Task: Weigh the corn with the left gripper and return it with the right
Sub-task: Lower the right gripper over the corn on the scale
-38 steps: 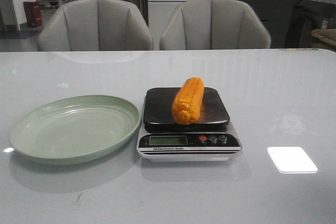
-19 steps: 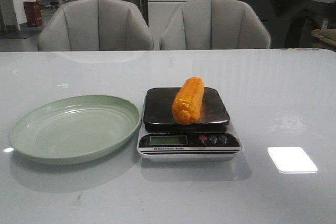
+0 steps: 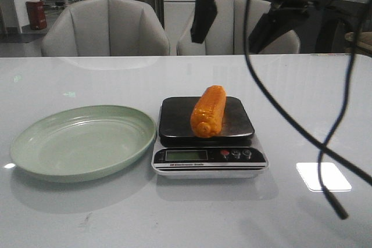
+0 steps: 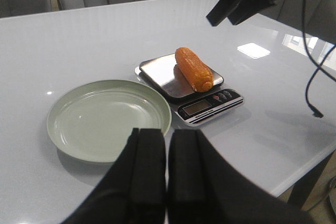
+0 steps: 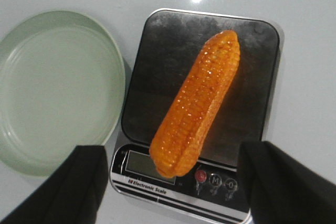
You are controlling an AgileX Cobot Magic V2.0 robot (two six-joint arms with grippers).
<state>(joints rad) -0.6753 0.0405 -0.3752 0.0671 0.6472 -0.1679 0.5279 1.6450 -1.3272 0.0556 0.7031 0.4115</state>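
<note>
I read the right pincer (image 3: 235,21) as spread wide and empty, hanging above the scale (image 3: 208,137) and touching nothing; its cables (image 3: 290,126) drape down across the front view. The left pincer (image 4: 167,174) has its fingers pressed together, holding nothing, above the near edge of the worktop (image 3: 302,103). The pale green plate (image 3: 81,142) sits just beside the scale. The corn (image 3: 208,111) lies lengthwise on the scale's dark platform, glossy orange, kernel rows intact.

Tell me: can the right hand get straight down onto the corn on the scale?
Probably yes. The right hand is open above the corn, nothing covers it, and the plate lies clear beside the scale.
</note>
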